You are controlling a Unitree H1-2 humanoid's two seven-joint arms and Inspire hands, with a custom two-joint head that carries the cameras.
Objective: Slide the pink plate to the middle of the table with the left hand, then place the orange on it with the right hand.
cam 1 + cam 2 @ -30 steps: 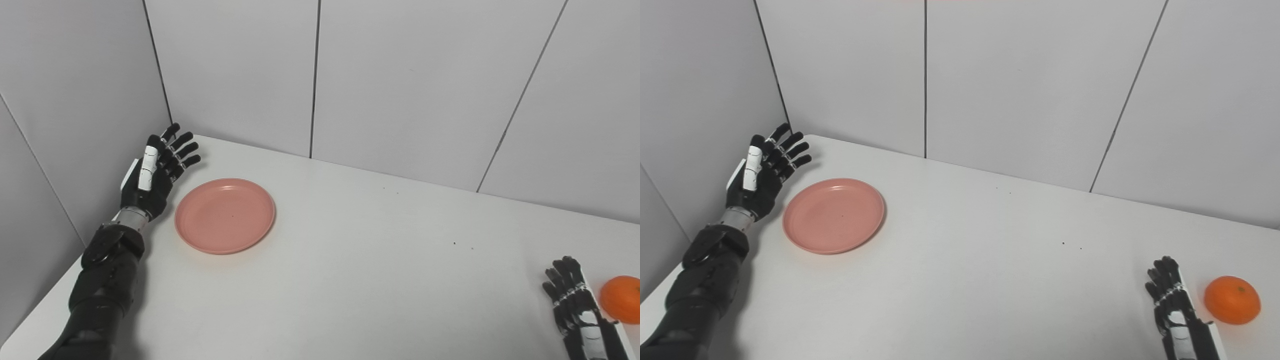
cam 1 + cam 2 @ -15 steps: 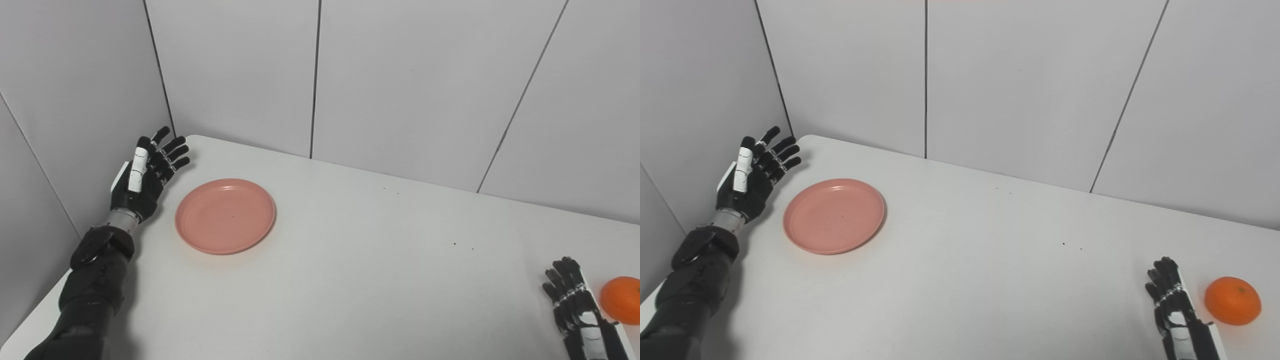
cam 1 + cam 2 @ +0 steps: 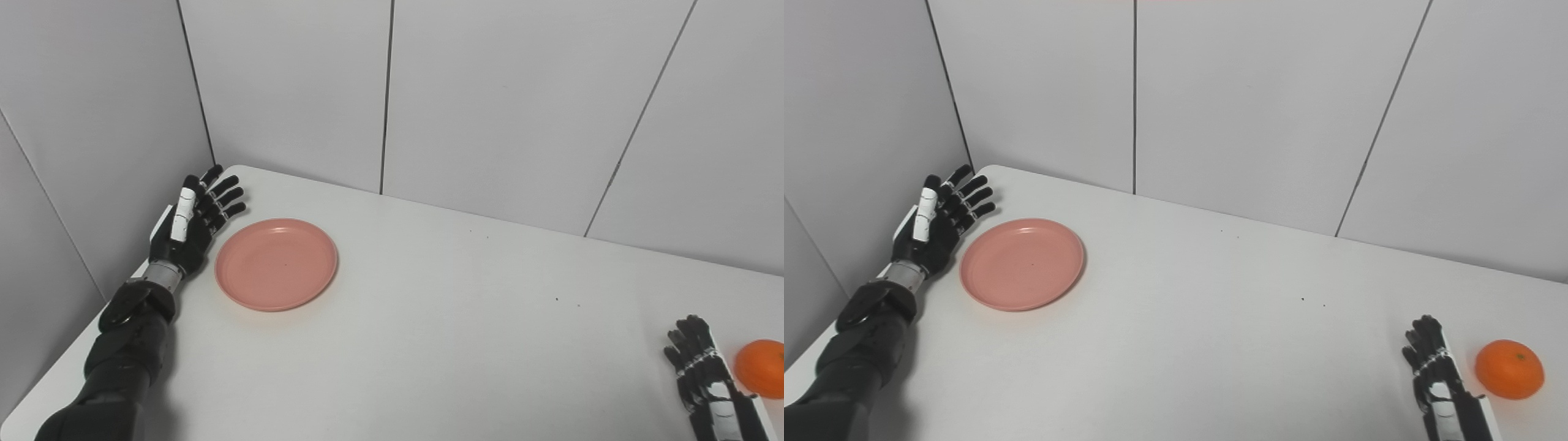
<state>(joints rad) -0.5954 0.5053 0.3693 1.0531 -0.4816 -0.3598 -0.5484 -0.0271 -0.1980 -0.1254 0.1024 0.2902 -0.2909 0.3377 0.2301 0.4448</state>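
The right hand (image 3: 1439, 380) is cut off by the bottom edge in both views, so only its fingers and part of its back are seen; the fingers are extended and a little apart, and nothing is held. The orange (image 3: 1510, 369) is seen whole in the right eye view but is clipped by the right edge in the left eye view; it lies on the worktop (image 3: 465, 318) just beside the right hand, on its outer side, and a narrow gap is seen between them. Whether the right hand rests on the worktop or hovers above it cannot be told.

The left hand (image 3: 193, 226) is seen from the side, fingers spread and pointed towards the far left corner, with nothing in its grasp. The pink plate (image 3: 275, 264) lies flat just to the right of this hand, near the worktop's left end and well apart from the right hand. Whether the left hand touches the plate's rim cannot be made out; the two are seen very close.

Compared with half a second ago, the left hand has been brought nearer to the plate, while a second ago it was held slightly higher. The plate, the orange and the right hand are found in the same places as before.
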